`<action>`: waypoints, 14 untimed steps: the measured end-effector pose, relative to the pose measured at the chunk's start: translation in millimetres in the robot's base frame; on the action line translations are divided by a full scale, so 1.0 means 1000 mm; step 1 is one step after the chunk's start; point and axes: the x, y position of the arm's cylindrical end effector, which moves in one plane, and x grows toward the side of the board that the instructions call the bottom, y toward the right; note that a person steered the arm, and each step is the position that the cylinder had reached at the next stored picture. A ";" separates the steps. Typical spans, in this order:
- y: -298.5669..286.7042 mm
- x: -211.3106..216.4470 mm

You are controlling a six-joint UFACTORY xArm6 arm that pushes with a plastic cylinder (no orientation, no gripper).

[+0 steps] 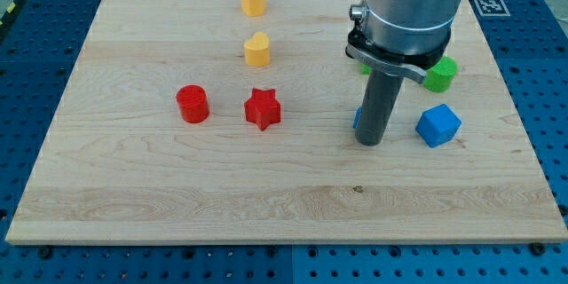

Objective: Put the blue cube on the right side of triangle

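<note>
The blue cube (438, 125) lies on the wooden board (177, 195) at the view's right. My tip (370, 142) rests on the board just left of the cube, a small gap apart. A sliver of another blue block (357, 117) shows at the rod's left edge; the rod hides most of it, so its shape cannot be told. No triangle can be made out clearly.
A green block (441, 73) sits above the blue cube, and a green sliver (365, 67) shows beside the arm. A red star (263, 108) and a red cylinder (192, 104) lie left of centre. Two yellow blocks (257, 50) (254, 0) lie near the top.
</note>
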 end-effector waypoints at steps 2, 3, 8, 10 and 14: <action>0.024 0.001; 0.054 0.001; 0.000 -0.036; -0.008 -0.047; 0.130 -0.064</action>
